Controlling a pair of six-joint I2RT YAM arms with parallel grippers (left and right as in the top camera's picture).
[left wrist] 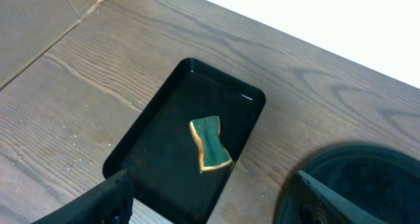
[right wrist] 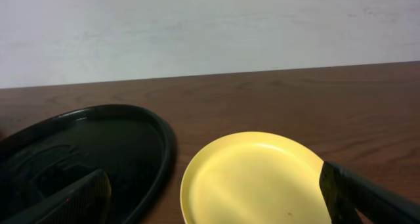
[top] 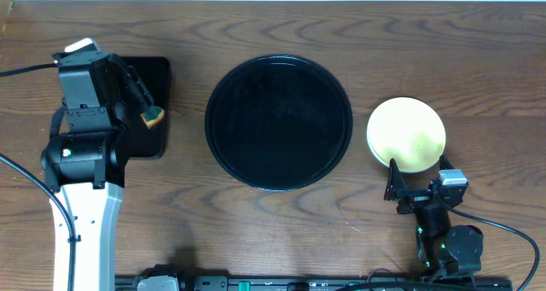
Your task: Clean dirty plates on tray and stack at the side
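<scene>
One pale yellow plate lies on the table to the right of the round black tray, which holds nothing. In the right wrist view the plate looks clean apart from a tiny brown speck near its front. My right gripper hovers at the plate's near edge, open and empty; the tray is to its left. My left gripper hangs open and empty over a small rectangular black tray.
A green and yellow sponge lies in the rectangular tray at the left; in the overhead view the sponge is by my left fingers. The round tray's rim shows at the lower right of the left wrist view. Cables trail along the front edge.
</scene>
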